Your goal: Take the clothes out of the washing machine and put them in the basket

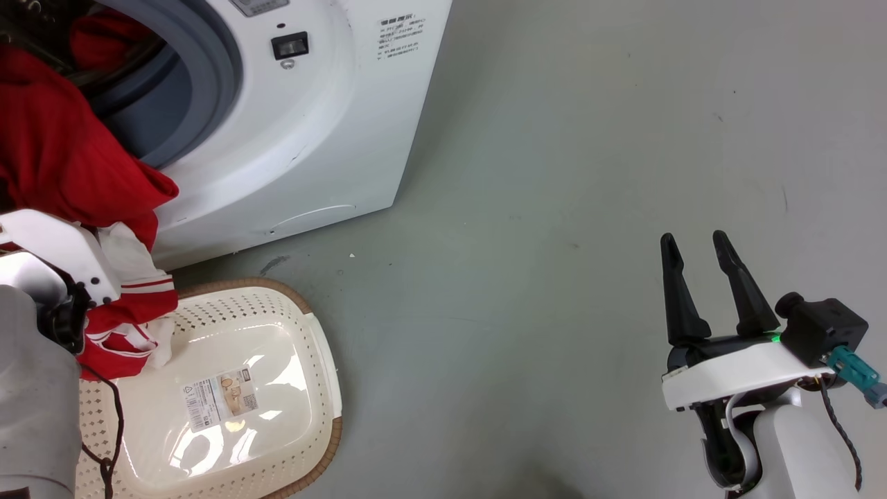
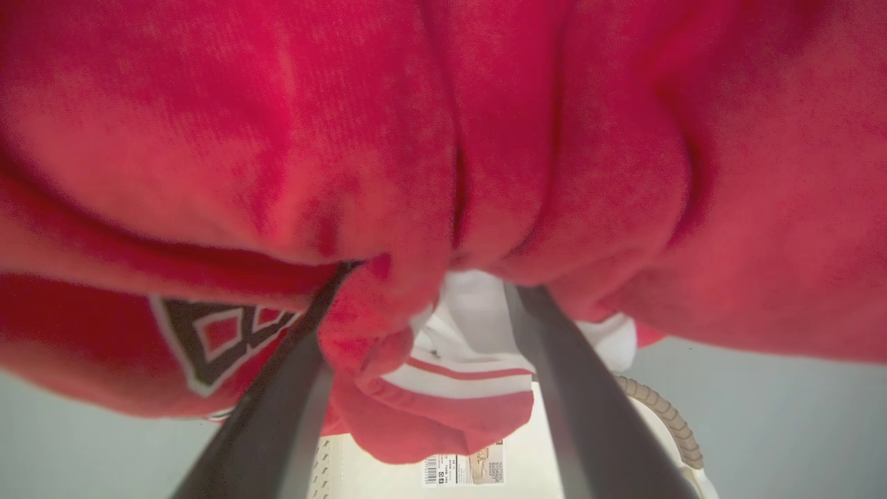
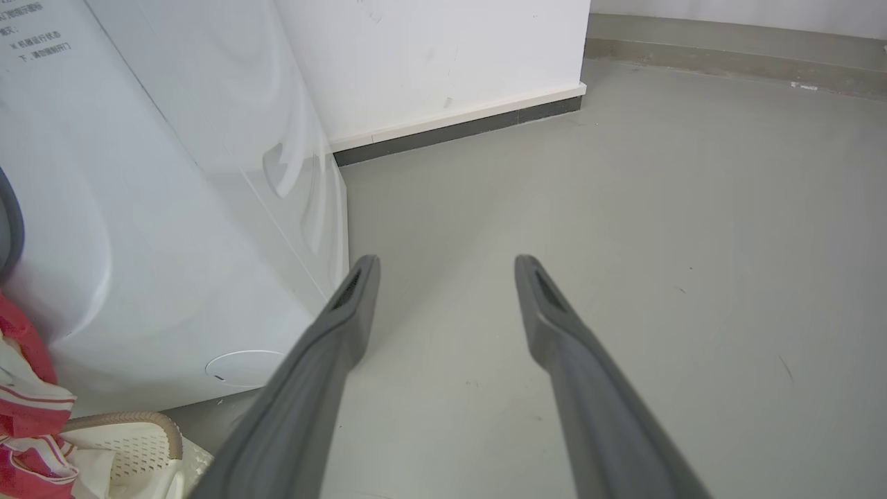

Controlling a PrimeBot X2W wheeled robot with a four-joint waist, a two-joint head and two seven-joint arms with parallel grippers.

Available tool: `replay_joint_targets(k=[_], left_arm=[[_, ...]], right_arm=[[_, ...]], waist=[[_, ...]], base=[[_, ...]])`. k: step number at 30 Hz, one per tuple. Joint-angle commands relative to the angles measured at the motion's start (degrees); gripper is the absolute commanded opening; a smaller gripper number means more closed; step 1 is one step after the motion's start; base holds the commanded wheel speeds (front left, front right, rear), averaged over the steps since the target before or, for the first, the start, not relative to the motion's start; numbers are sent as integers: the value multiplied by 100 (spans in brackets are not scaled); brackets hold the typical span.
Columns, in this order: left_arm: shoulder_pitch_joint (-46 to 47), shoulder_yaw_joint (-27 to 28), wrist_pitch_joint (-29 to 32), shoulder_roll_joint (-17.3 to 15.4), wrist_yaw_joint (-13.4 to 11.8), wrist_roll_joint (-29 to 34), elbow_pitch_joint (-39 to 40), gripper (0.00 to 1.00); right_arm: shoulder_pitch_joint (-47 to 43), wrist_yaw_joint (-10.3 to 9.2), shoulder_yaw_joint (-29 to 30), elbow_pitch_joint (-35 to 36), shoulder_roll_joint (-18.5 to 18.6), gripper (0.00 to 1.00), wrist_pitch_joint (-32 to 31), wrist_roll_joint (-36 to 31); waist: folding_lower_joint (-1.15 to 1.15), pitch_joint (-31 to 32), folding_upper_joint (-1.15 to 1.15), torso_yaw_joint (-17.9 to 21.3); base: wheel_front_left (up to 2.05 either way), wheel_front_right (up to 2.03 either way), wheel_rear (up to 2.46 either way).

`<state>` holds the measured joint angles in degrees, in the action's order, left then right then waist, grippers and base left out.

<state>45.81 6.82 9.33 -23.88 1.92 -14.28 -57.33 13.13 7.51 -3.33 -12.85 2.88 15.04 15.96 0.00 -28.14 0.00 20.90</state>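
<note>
The soft bright red fabric clothes are spilling out of the grey-ringed porthole of the large white front-loading washing machine at the far left. They are draping down beneath your left arm's white wrist housing. 1 more red piece is lying deeper inside the drum. A part with white stripe trim and pale lining is hanging over the far left corner of the cream-white perforated plastic laundry basket; you cannot tell whether it is touching the basket.

In the left wrist view, your left gripper is pushing up into the red cloth. Its 2 dark fingers are standing apart with fabric bunched between them and their tips buried, but they are not clamping anything yet.

The basket is sitting on the grey floor just near of the machine. A paper label is showing on its bare bottom.

Your right gripper is hovering well apart to the right over the floor, its 2 fingers spread wide and gripping nothing.
</note>
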Motion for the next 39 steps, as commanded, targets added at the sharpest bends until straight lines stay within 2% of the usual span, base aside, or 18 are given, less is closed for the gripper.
replay_joint_targets(k=[1, 2, 4, 12, 23, 30, 39], left_arm=[[302, -2, -134, -119, -18, 7, 71, 100], [328, -13, -146, -118, -18, 3, 49, 55], [361, -37, -207, -99, -10, -2, 19, 0], [92, -92, -586, 65, 71, -87, -119, 0], [-609, -98, -1686, 517, 79, -231, 260, 0], [-1112, -176, -2171, 729, 23, -219, 1015, 0], [-2342, -306, -2182, 1113, -185, -209, 2683, 0]], right_arm=[[102, -4, 10, 1, -1, 100, 15, 31], [105, -4, 10, 0, -1, 100, 16, 32], [125, -4, -4, -6, -1, 100, 16, 30], [8, -4, 47, -63, 0, 100, 15, -77], [-243, -4, 169, -81, 0, 100, 15, -280], [-439, -4, 275, 10, 0, 100, -53, -398], [-703, -4, 344, 286, 1, 100, -287, -556]], waist=[[0, 0, 0, -10], [0, 4, 0, -18], [0, 20, 0, -33], [0, 297, 0, -160], [0, 926, 0, -476], [0, 1248, 0, -687], [0, 1527, 0, -951]], base=[[0, 0, 0], [0, 0, 0], [0, 0, 0], [0, 0, 0], [0, 0, 0], [0, 0, 0], [0, 0, 0]])
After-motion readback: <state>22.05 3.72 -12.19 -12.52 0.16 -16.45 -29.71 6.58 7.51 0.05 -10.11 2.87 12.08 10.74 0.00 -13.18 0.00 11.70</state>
